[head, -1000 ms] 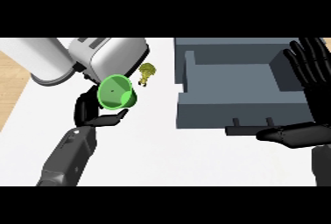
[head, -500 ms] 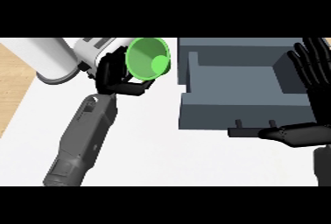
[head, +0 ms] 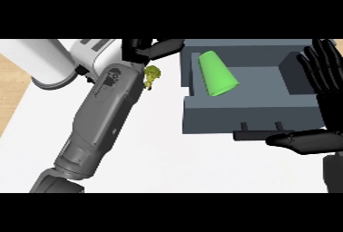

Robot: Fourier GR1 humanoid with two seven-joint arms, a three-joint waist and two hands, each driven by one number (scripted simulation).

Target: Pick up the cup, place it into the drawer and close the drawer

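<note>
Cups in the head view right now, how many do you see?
1. The green cup lies on its side inside the open grey drawer, at its left. The left forearm could be hiding anything beneath it.

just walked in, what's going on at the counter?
The green cup lies on its side inside the open grey drawer. The left hand, fingers open, is by the drawer's left rim with nothing in it. The right hand rests open at the drawer's right side. A small yellow-green item sits on the counter. Closing the drawer remains.
</note>
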